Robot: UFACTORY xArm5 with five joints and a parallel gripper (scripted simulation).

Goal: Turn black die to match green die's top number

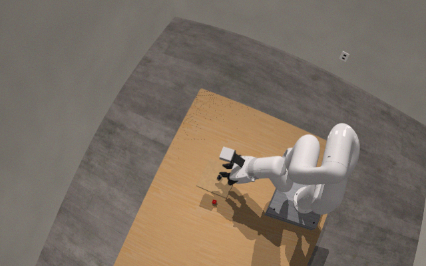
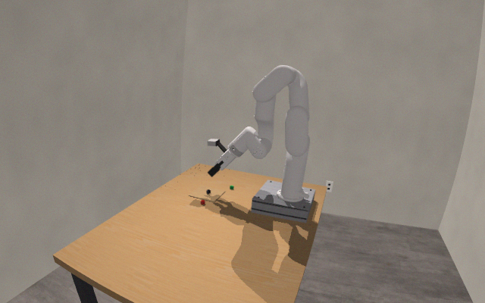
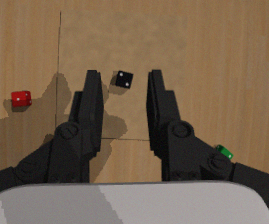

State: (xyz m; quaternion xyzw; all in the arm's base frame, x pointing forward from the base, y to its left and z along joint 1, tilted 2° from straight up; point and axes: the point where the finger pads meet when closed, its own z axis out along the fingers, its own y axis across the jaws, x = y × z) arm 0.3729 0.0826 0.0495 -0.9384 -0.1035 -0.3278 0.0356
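The black die [image 3: 124,80] [image 1: 219,177] [image 2: 208,192] with white pips lies flat on the thin tan mat [image 3: 151,36] [image 1: 210,169]. The mat is almost the colour of the table. My gripper [image 3: 124,88] [image 1: 224,169] [image 2: 213,172] hangs above the die, tilted, its black fingers parted with nothing between them. In the wrist view the die shows through the gap between the fingertips. The green die [image 3: 225,153] [image 2: 231,187] lies nearer the robot's base, partly hidden by the right finger in the wrist view and hidden by the arm in the top view. The black die's top face shows two pips.
A red die [image 3: 21,99] [image 1: 214,201] [image 2: 202,202] lies on the wooden table [image 1: 163,216] [image 2: 155,242] just outside the mat's edge. The arm's grey base plate [image 2: 282,206] [image 1: 289,216] stands at the table's far side. The arm casts a broad shadow.
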